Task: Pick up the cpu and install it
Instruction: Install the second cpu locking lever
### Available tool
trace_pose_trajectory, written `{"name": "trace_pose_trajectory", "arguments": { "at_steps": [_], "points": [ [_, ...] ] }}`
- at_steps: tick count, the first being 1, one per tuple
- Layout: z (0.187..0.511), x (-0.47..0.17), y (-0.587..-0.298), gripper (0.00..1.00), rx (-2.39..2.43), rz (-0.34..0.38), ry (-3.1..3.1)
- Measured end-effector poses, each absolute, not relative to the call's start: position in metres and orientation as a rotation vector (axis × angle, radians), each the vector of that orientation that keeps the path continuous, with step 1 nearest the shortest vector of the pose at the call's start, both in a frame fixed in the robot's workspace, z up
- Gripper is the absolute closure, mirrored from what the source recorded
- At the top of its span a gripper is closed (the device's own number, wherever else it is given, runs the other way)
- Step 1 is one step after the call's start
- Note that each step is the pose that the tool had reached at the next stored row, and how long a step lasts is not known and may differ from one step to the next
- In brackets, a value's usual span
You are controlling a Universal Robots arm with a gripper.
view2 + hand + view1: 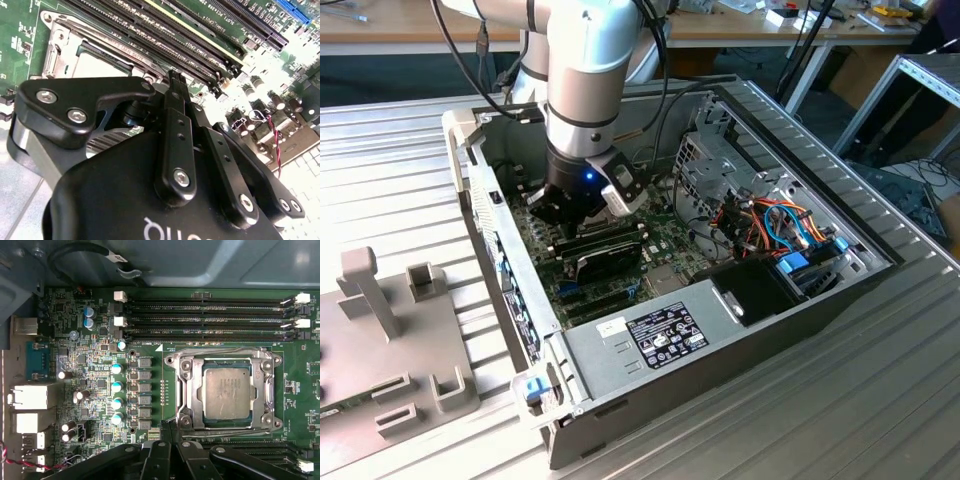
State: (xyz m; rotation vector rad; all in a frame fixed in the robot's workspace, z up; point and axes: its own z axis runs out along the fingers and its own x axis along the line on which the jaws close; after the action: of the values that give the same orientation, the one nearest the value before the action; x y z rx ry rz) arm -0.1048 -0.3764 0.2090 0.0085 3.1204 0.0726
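The cpu [228,392] is a flat silver-grey square lying inside the open metal socket frame [185,390] on the green motherboard [95,365]. In the second wrist view its pale top [97,65] shows inside the same frame [54,55], just beyond the fingertips. My gripper [169,427] hangs beside the socket's edge, apart from the chip. Its black fingers [173,95] are shut together with nothing between them. In the exterior view the gripper [560,215] is low inside the open computer case, over the board [665,250].
Black memory slots [210,320] run along one side of the socket. A black expansion card [605,250] sits next to the gripper. The case walls [470,190], a power supply [660,335], a drive cage [715,160] and cables [780,225] surround the board. A grey fixture [390,330] stands at the exterior view's left.
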Motion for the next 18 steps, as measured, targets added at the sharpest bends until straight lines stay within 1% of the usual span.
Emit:
{"name": "trace_pose_trajectory", "arguments": {
  "at_steps": [18],
  "points": [
    [0.2059, -0.1048, -0.3733, 0.89, 0.008, 0.072, 3.118]
  ]
}}
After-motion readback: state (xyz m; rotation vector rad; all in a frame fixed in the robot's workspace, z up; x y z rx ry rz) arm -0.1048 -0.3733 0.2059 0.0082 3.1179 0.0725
